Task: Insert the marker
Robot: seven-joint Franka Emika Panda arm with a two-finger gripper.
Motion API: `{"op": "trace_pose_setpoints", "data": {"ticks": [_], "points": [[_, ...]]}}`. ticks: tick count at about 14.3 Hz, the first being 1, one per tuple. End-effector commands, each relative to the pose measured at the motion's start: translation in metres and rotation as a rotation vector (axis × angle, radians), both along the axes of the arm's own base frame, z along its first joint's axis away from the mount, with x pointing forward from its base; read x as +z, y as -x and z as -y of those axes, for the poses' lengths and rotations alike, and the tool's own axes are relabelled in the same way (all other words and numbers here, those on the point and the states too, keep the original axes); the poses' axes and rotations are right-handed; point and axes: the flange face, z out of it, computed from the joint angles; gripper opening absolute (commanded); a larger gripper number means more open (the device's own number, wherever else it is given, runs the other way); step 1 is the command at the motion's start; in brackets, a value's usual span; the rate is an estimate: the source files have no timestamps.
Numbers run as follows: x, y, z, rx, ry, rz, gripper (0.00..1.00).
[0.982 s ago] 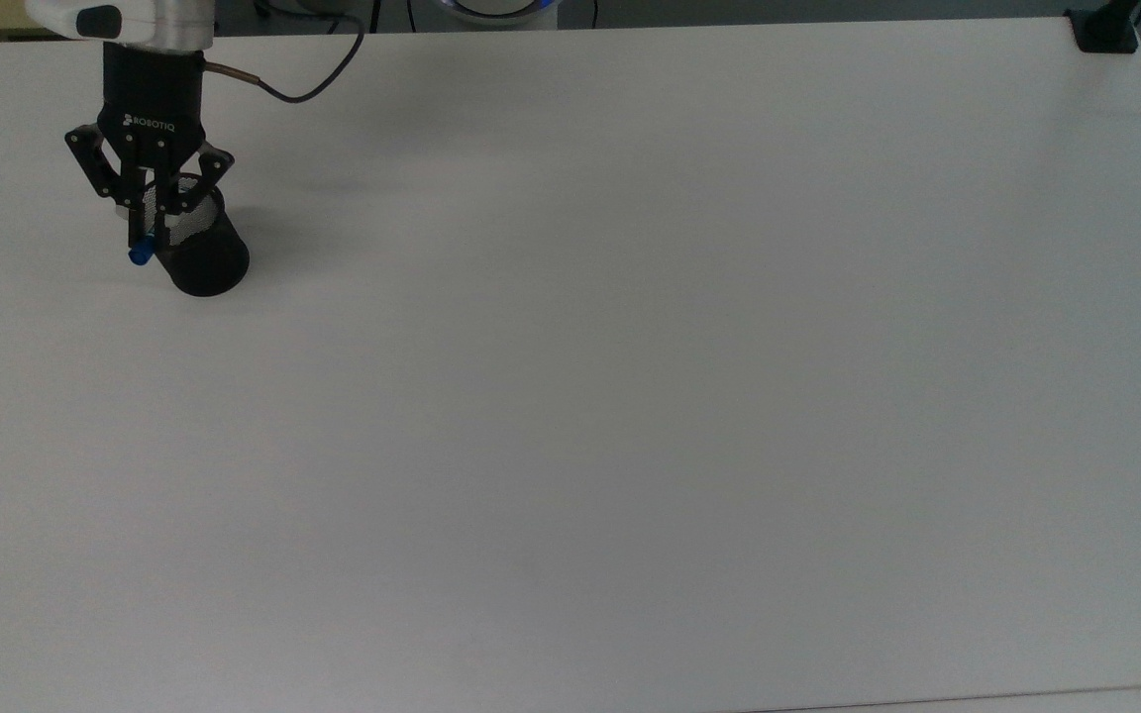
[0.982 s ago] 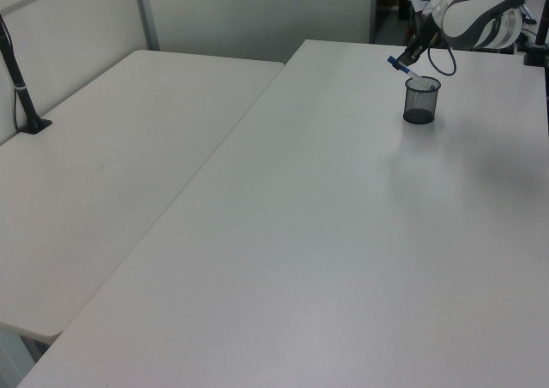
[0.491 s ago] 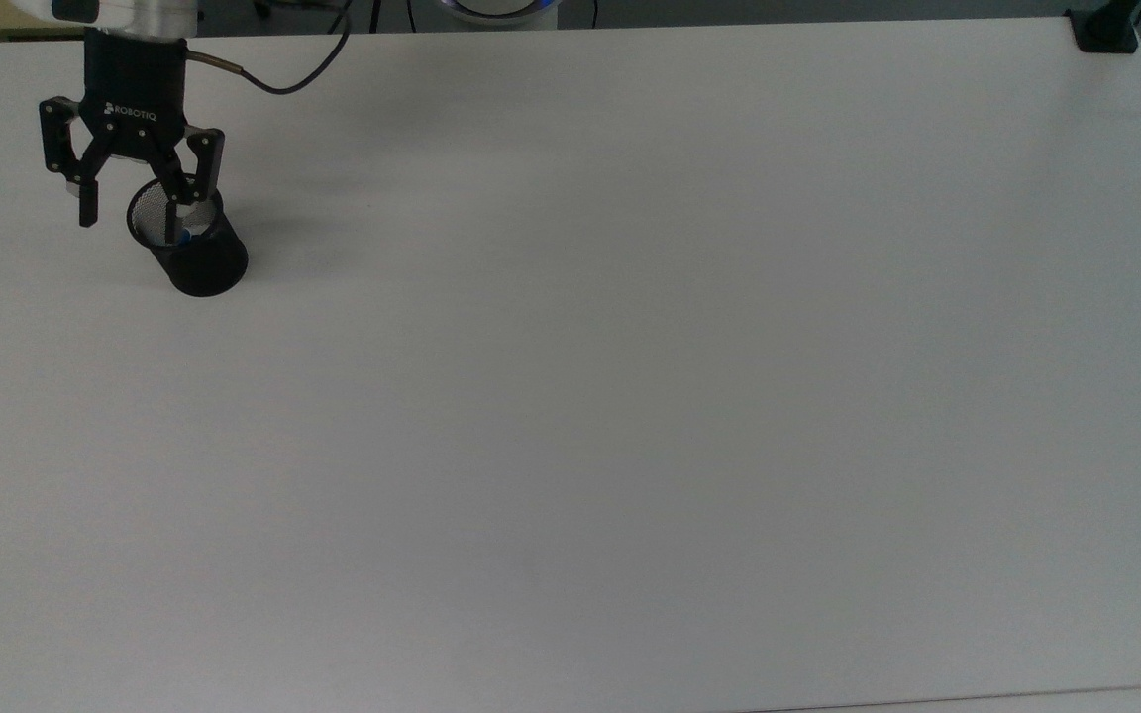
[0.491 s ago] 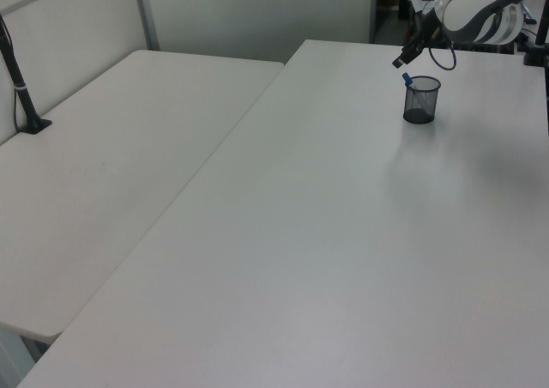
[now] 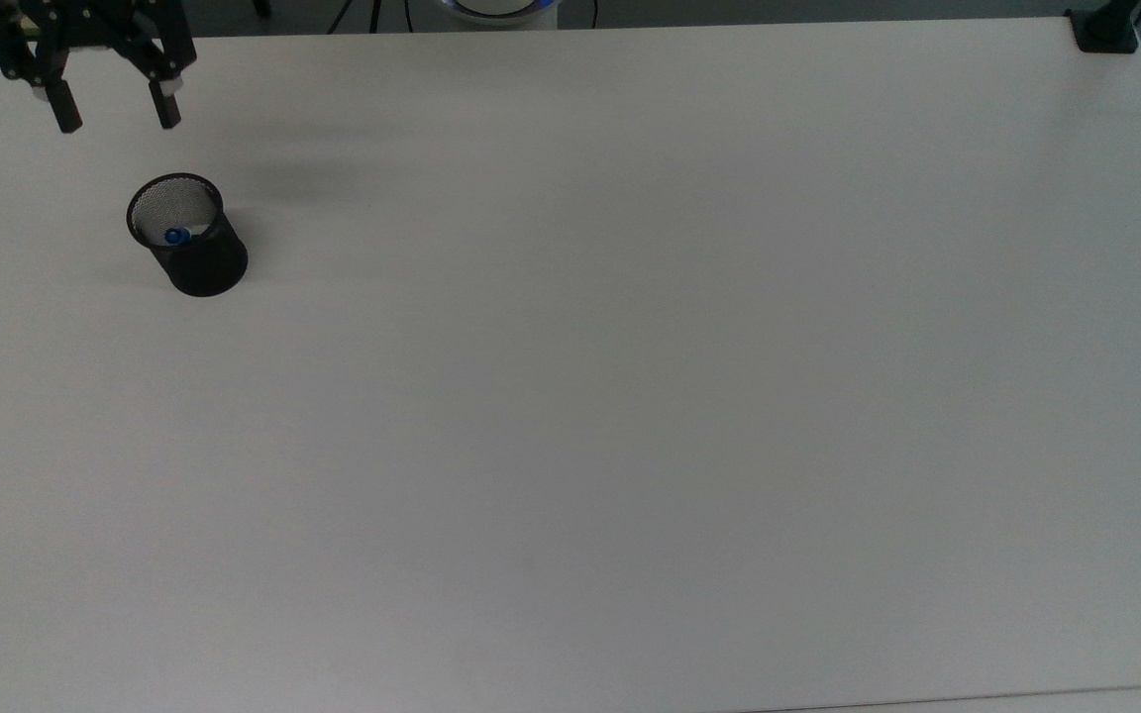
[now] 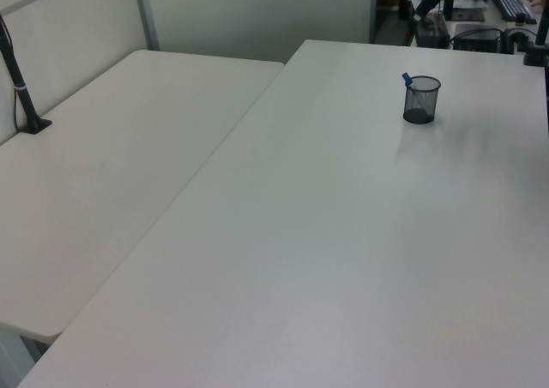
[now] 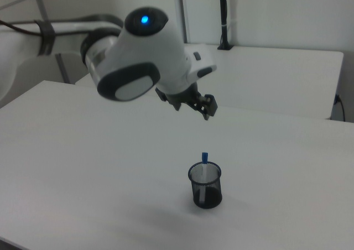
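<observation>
The marker (image 5: 175, 236) stands inside the black mesh cup (image 5: 199, 259), its blue cap (image 7: 204, 157) sticking up above the rim and leaning on it. In the left view the blue cap (image 6: 407, 78) shows at the cup's (image 6: 420, 103) left rim. My gripper (image 5: 113, 114) hangs open and empty well above the cup, at the top view's upper left corner. In the right view the gripper (image 7: 206, 107) sits high over the cup (image 7: 206, 187).
The white table (image 5: 630, 396) spreads wide around the cup. A black clamp (image 5: 1103, 30) sits at the top view's far right corner. A second table (image 6: 111, 165) with a black post (image 6: 24, 96) lies on the left view's left.
My gripper opened and let go of the marker, which dropped into the cup. Then the gripper rose up and away from the cup.
</observation>
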Motion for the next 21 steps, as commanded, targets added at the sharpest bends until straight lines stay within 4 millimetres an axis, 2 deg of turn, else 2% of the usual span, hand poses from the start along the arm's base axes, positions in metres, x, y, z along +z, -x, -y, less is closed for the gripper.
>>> {"op": "trace_pose_setpoints", "data": {"ticks": [1,3,4,6,9,10,14,16,21], "points": [[0.047,0.011,0.002,0.044,-0.106,-0.127,0.89],[0.066,0.019,-0.002,0.043,-0.143,-0.211,0.92],[0.076,0.022,-0.008,0.043,-0.156,-0.254,0.98],[0.094,0.027,-0.023,0.032,-0.157,-0.323,1.00],[0.111,0.022,-0.063,0.021,-0.097,-0.381,1.00],[0.112,0.016,-0.085,0.007,-0.051,-0.407,1.00],[0.111,-0.001,-0.142,-0.107,0.034,-0.450,1.00],[0.105,-0.011,-0.174,-0.103,0.102,-0.464,1.00],[0.079,-0.041,-0.200,-0.074,0.197,-0.444,1.00]]}}
